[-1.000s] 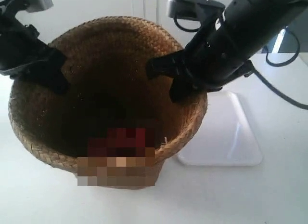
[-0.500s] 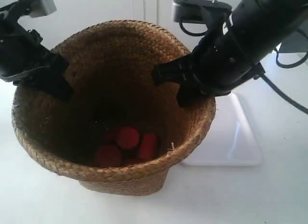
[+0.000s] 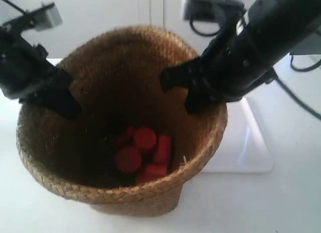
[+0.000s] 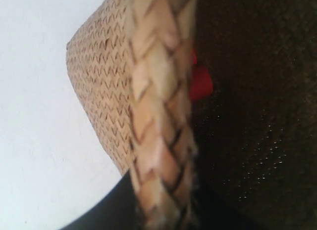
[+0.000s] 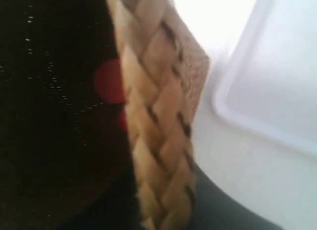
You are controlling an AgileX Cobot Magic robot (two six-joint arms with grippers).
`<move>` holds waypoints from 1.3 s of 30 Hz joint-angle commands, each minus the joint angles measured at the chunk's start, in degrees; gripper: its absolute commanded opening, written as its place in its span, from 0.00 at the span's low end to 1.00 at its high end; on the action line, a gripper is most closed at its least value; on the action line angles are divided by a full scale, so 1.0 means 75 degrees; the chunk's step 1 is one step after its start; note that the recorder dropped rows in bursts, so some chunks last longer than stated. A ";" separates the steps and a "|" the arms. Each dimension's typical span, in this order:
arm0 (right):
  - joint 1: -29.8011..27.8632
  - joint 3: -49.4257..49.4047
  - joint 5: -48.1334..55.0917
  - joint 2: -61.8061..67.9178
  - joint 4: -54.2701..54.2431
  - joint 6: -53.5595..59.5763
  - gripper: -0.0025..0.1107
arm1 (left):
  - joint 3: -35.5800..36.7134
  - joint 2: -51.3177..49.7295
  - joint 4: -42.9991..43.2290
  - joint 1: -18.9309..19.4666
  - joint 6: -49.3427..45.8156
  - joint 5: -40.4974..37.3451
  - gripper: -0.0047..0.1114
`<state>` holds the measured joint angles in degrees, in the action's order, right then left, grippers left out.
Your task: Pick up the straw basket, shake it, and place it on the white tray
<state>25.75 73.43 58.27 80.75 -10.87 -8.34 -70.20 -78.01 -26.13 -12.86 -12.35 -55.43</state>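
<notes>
- straw basket [image 3: 125, 193]: golden-brown weave, thick braided round rim, tapering walls, dark inside; it sits between the two hands, and i cannot tell whether it is clear of the desk.
- red rounded blocks [image 3: 143, 153] lie in its bottom, below both hands.
- left hand [image 3: 62, 100] and right hand [image 3: 183, 92] are each clamped over the rim, on opposite sides.
- white tray [image 3: 246, 143]: glossy, rounded corners, low rim, flat on the smooth white desk [image 3: 281, 203], just outside the right hand.
- pale wall panels [image 3: 150, 7] stand beyond.

We see the straw basket [image 3: 125, 190], its rim pinched by the gripper of the arm at the exterior view's left [image 3: 62, 100] and the gripper of the arm at the exterior view's right [image 3: 186, 92]; red cylinders [image 3: 143, 153] lie inside it, the white tray [image 3: 246, 143] just beside it.
</notes>
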 commanded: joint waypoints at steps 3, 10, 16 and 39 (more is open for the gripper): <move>-0.0019 -0.0094 -0.0449 0.0061 0.0027 0.0166 0.02 | 0.0008 0.0138 -0.0682 -0.0061 -0.0376 -0.0116 0.04; 0.0093 0.1497 0.0442 -0.0805 -0.1977 0.1650 0.02 | -0.1830 0.0776 -0.1819 -0.0061 -0.0846 -0.1836 0.04; 0.0142 0.0552 0.0423 -0.0303 0.0734 -0.0296 0.02 | -0.0908 0.0472 0.0453 -0.0061 0.0435 -0.1354 0.04; 0.0158 -0.0349 -0.0630 0.0287 -0.0018 -0.0306 0.02 | -0.0498 0.0267 0.0453 -0.0061 0.1001 0.0286 0.04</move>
<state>26.70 71.27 53.61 82.73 -11.47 -11.34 -74.24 -76.30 -19.35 -12.86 -4.34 -52.89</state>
